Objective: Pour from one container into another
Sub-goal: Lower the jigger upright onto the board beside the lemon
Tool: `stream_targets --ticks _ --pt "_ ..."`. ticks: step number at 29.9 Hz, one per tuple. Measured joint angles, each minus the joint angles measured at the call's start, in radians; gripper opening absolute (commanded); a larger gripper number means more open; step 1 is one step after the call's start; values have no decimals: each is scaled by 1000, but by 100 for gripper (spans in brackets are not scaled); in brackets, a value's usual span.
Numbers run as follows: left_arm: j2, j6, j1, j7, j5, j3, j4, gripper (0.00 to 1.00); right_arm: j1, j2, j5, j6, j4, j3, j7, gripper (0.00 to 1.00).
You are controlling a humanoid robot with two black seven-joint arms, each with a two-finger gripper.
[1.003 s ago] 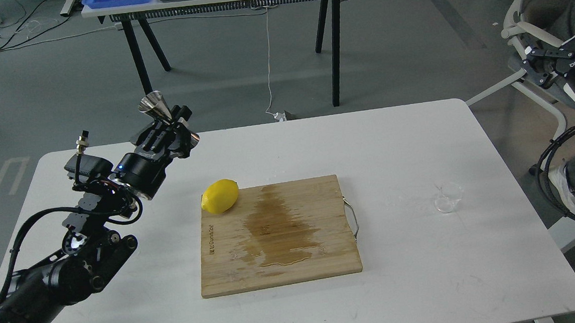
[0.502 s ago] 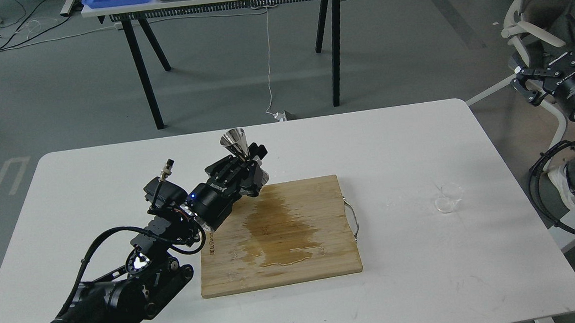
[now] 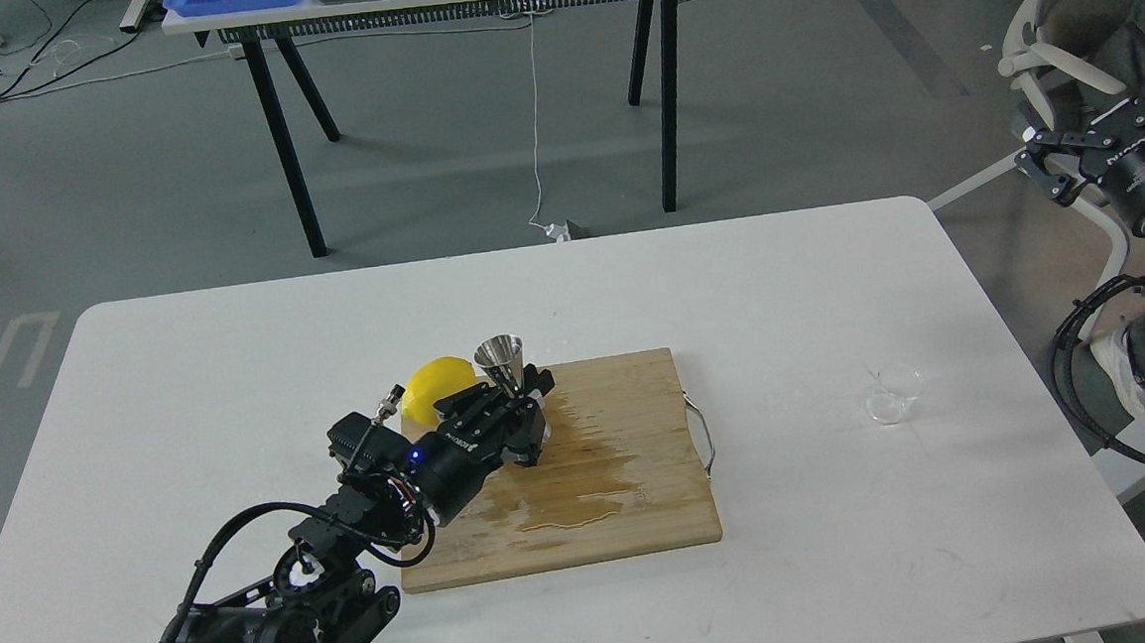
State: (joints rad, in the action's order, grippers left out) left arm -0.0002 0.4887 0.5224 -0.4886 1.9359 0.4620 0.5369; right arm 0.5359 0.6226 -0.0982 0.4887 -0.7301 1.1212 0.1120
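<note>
Step in hand, as judged: setting the jigger (image 3: pixel 500 358) down on the board (image 3: pixel 632 477) as the receiving vessel. Left gripper (image 3: pixel 510 410) has its fingers clamped on the jigger's waist, upper cone mouth up, low over the board's far-left part, just beside the lemon (image 3: pixel 430 390). To do it well: keep the jigger upright, lower it straight, choose a dry flat patch clear of the wet stain (image 3: pixel 582 475) and of the lemon, release only once the base sits level, then withdraw without brushing it

Cup (image 3: pixel 893 391): on the table (image 3: pixel 238 382) to the right of the board, well apart from the jigger, untouched; contents cannot be told. Right gripper (image 3: pixel 1084 156): off the table's right edge, holding nothing; fingers appear spread

Count:
- jigger: 1
- cup: 1
- lemon: 1
- board: 1, with wire handle on its right edge
- grippers: 2
</note>
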Motion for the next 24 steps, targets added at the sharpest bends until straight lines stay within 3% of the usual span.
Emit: stream_targets --ticks 16,20,24 --pt "0 0 -11 0 -7 -10 38 23 -4 -3 2 0 2 0 0 99" --pt "0 0 -15 0 -7 -22 43 33 -3 -3 2 0 2 0 0 99" --pt "0 0 -17 0 -6 -23 45 34 -2 -3 2 0 0 0 0 99"
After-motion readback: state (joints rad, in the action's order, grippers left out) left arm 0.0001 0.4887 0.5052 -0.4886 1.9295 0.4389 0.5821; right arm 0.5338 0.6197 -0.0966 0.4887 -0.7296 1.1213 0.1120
